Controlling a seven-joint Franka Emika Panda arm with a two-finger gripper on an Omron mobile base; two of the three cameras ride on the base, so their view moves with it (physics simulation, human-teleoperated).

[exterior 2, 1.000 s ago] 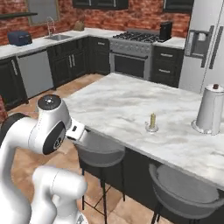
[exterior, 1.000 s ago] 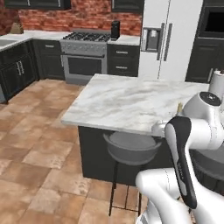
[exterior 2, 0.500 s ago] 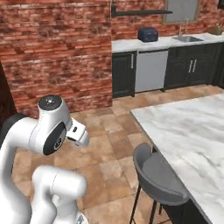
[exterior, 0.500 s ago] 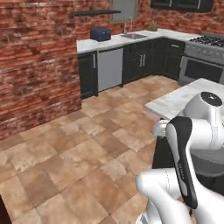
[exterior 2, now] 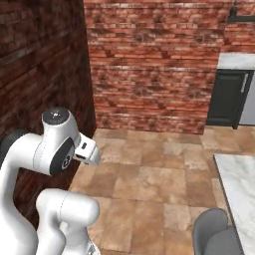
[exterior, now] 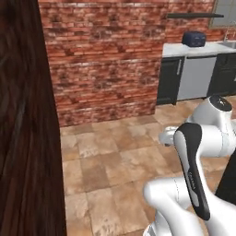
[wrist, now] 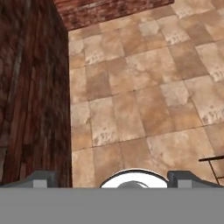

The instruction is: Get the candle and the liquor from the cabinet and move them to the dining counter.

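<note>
One white arm [exterior: 198, 179] is folded close over its base, above a floor of tan tiles [exterior: 115, 166]. In the hand view the gripper [wrist: 113, 178] points down at those tiles. Its two dark fingertips [wrist: 41, 177] stand far apart at the lower edge, spread about as wide as they go, with nothing between them and nothing held. A shaded brick wall is just beside the robot. It runs down the left of the left base view and the left of the hand view, where it meets the floor. In the right base view a shaded brick face [exterior 2: 40, 55] rises close behind the arm on that same side. One long red brick wall [exterior: 106, 60] runs across the back of the room. To the right of it stands one white worktop [exterior: 193, 48] bearing one dark blue rounded appliance [exterior: 193, 38]. One dark shelf [exterior: 193, 15] is fixed to the bricks above. Under the worktop, two black cupboard fronts [exterior: 169, 85] flank one grey dishwasher door [exterior: 196, 83]. The dining counter [exterior 2: 241, 184] shows as one veined marble corner at the lower right of the right base view, well apart from the shaded brick wall, with the open floor between them. One grey stool [exterior 2: 216, 236] sits just beside the counter's near edge. One thin dark rod [wrist: 212, 168] crosses the right edge of the hand view; what it belongs to cannot be told.
</note>
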